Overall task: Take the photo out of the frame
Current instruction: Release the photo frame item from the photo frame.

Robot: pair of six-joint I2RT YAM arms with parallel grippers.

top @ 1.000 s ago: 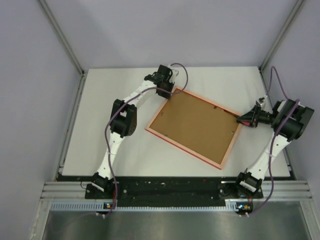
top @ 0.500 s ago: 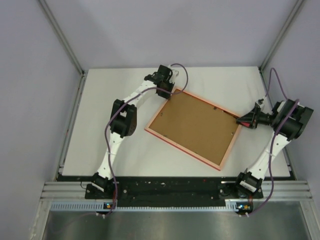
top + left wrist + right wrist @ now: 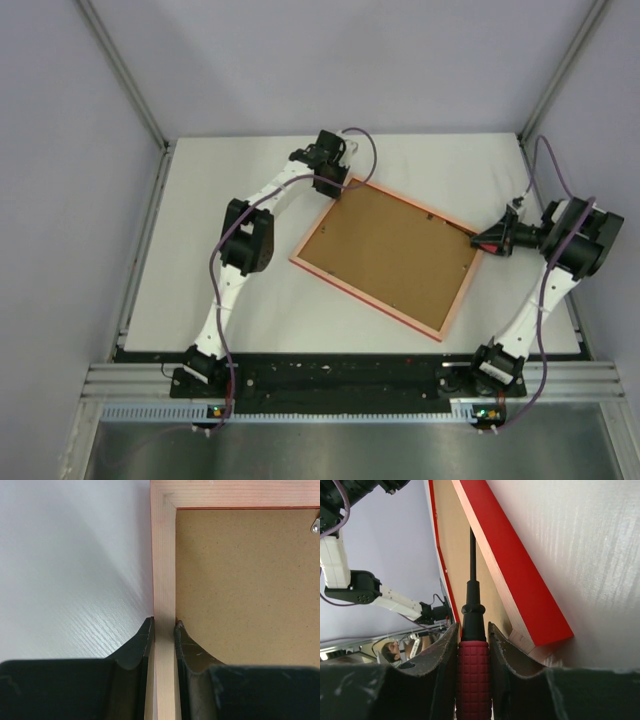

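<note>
Frame (image 3: pixel 385 255) face down, both claws gripping: one the wood, one a tool.

It lies skewed on the white table (image 3: pixel 450 160), brown back up, so the photo is hidden beneath. The left gripper (image 3: pixel 164 629) is pinched narrow on the pale wooden rail near a far corner. The right gripper (image 3: pixel 472 630) clamps a red-handled screwdriver (image 3: pixel 472 672) — its black shaft runs along the brown back, just inside the red rim at the right corner. A small metal tab (image 3: pixel 315 526) shows on the back.
</note>
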